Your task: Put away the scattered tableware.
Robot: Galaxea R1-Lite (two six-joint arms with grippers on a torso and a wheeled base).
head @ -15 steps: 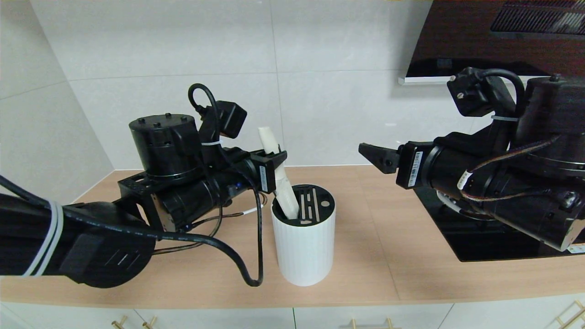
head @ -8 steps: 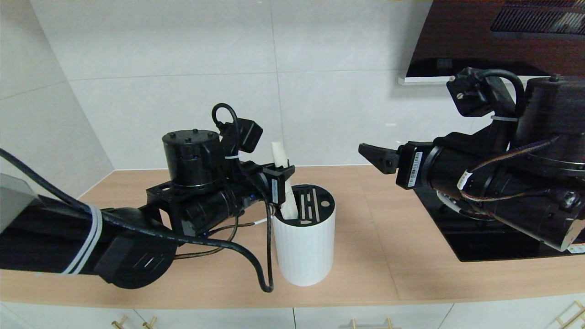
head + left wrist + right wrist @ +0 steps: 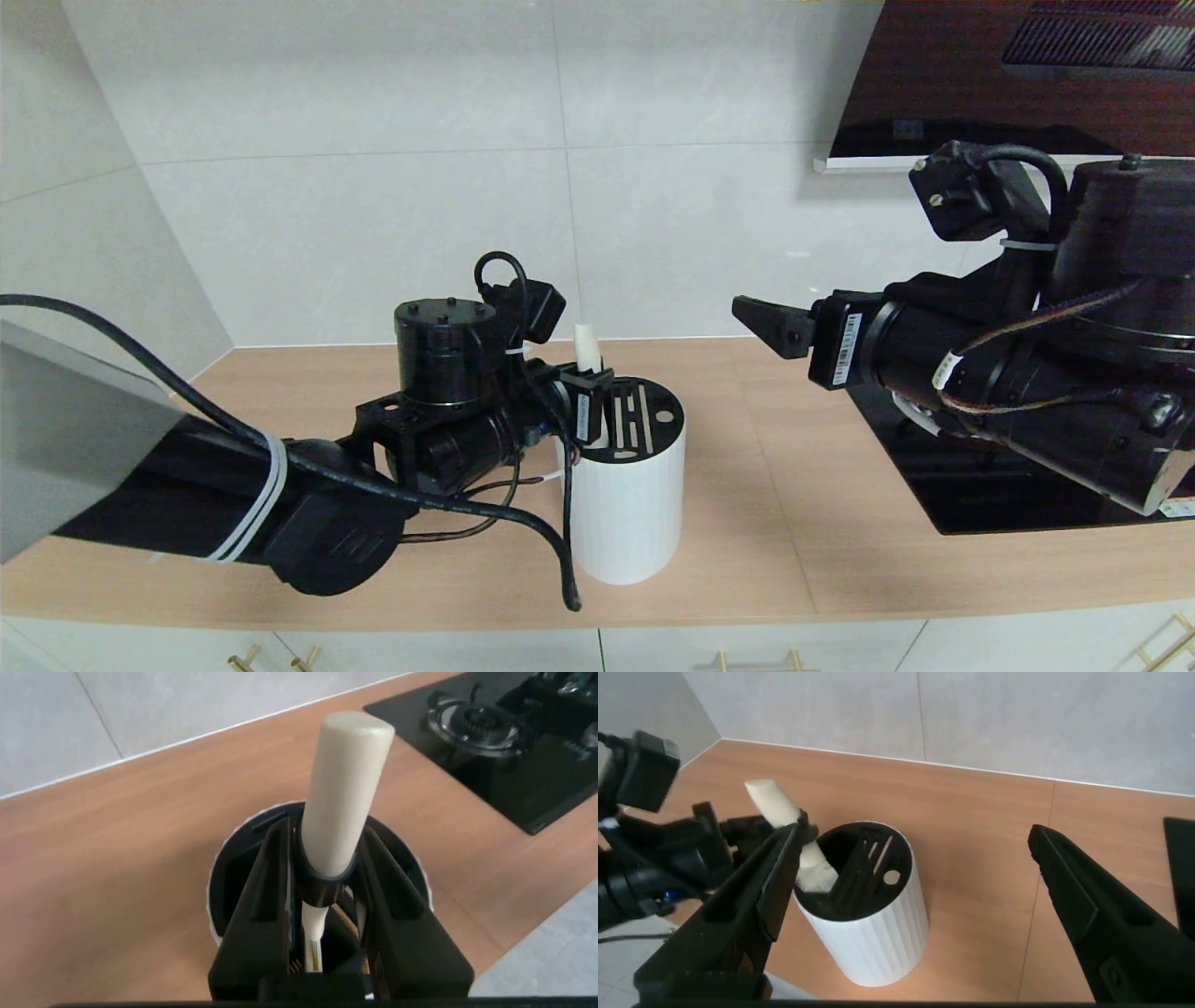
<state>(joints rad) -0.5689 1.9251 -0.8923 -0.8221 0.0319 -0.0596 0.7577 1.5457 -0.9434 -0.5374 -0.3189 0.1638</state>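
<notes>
A white ribbed utensil holder (image 3: pixel 624 509) with a slotted black top stands on the wooden counter. My left gripper (image 3: pixel 590 403) hovers over the holder's left side, shut on a cream-handled utensil (image 3: pixel 585 343). The utensil stands nearly upright, its lower part down inside the holder's opening. In the left wrist view the handle (image 3: pixel 343 784) rises between the fingers (image 3: pixel 266 891) above the holder's rim (image 3: pixel 215 885). My right gripper (image 3: pixel 764 319) hangs to the right of the holder and above the counter, open wide and holding nothing. Its view shows the holder (image 3: pixel 873 938) and the handle (image 3: pixel 773 803).
A black gas hob (image 3: pixel 934 495) is set into the counter at the right, with a burner (image 3: pixel 472 714) on it. A dark range hood (image 3: pixel 1008 75) hangs above it. Tiled wall runs along the back. Bare counter (image 3: pixel 747 485) lies between holder and hob.
My left gripper has moved right and down, sinking the utensil deeper into the holder so that less of the handle shows above it. The right arm has stayed still.
</notes>
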